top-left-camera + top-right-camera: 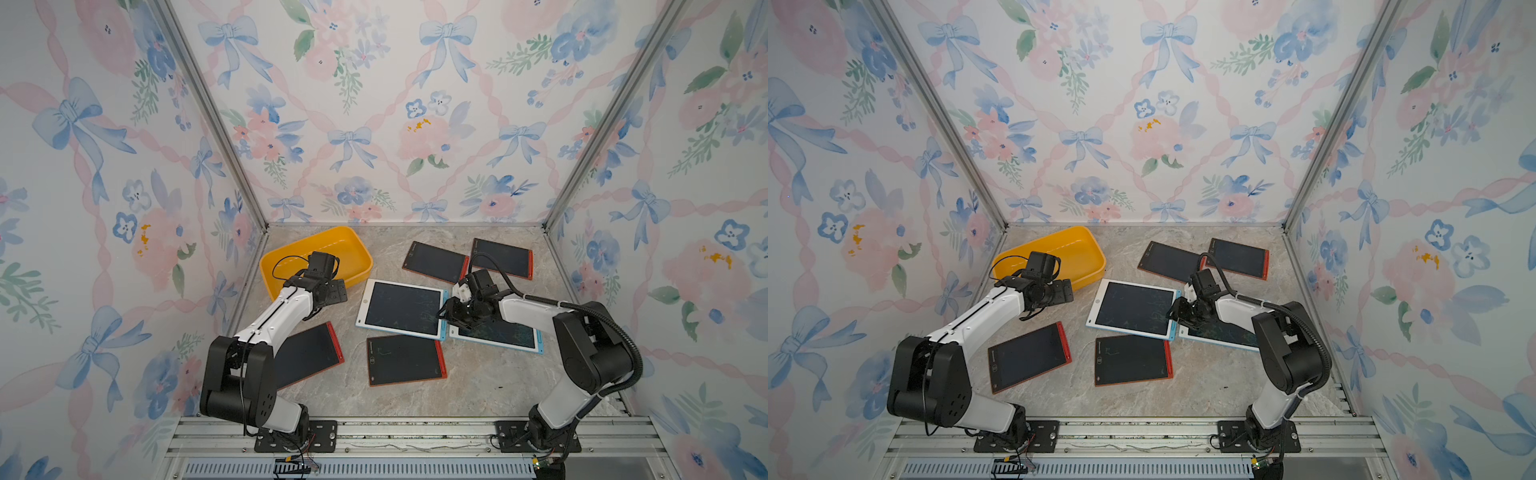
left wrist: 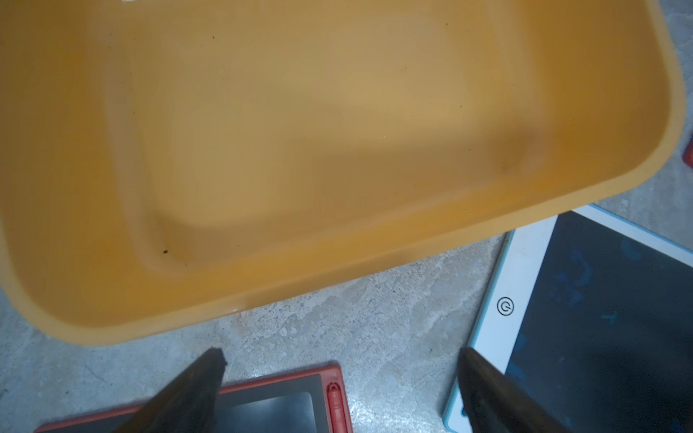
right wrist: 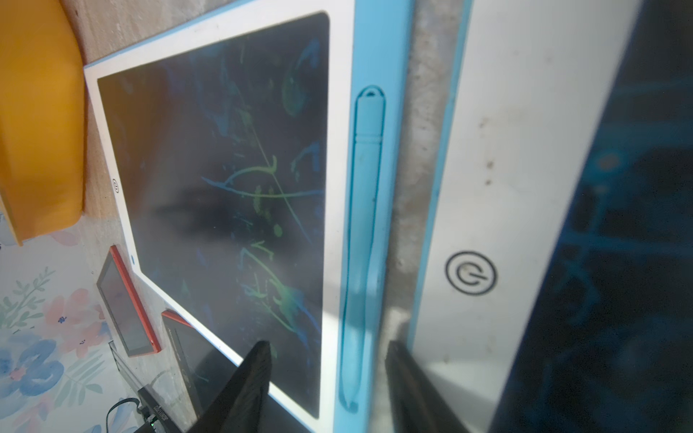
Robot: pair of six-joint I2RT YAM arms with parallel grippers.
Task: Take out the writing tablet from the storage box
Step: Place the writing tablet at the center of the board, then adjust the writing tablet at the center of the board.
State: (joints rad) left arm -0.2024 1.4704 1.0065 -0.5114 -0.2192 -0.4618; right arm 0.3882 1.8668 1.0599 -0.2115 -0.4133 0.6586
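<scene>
The yellow-orange storage box [image 1: 316, 237] [image 1: 1054, 241] stands at the back left, and its inside [image 2: 337, 150] is bare. A white writing tablet with a blue edge [image 1: 401, 307] [image 1: 1133, 309] [image 3: 225, 187] lies flat in the middle of the table. My right gripper [image 1: 446, 318] [image 3: 326, 348] hovers over that tablet's blue stylus edge. It is open, one finger above the screen and one above the gap beside it. My left gripper [image 1: 337, 292] [image 2: 341, 356] is open and holds nothing, just in front of the box's near rim.
A second white-and-blue tablet [image 1: 507, 336] [image 3: 506, 187] lies under my right arm. Red-framed tablets lie at front left [image 1: 309, 353], front middle [image 1: 405, 359] and back right [image 1: 434, 262] [image 1: 503, 257]. Flowered walls close in three sides.
</scene>
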